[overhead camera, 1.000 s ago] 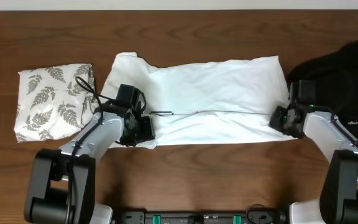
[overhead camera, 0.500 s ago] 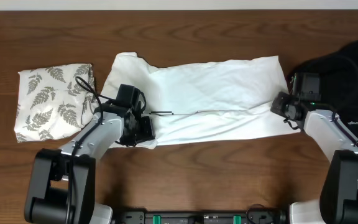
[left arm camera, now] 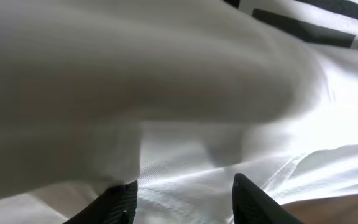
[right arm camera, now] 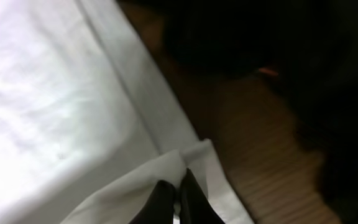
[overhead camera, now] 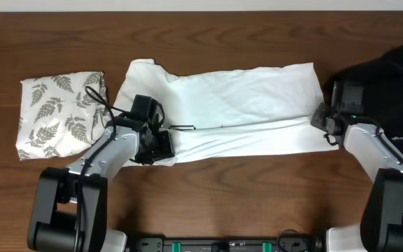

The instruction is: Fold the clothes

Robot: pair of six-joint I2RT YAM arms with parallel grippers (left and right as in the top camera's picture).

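A dark brown wooden table (overhead camera: 257,203), its grain running left to right, filled nearly the whole overhead frame. Along the top edge ran a thin pale strip (overhead camera: 201,4), wall or floor unclear. The light was even and soft.

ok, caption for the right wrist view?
Right end effector pinching white T-shirt edge, wood table and black garment beyond.

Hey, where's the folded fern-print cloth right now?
In the overhead view, the fern-print cloth lies folded on the left side of the table, close beside the left end of the white T-shirt.
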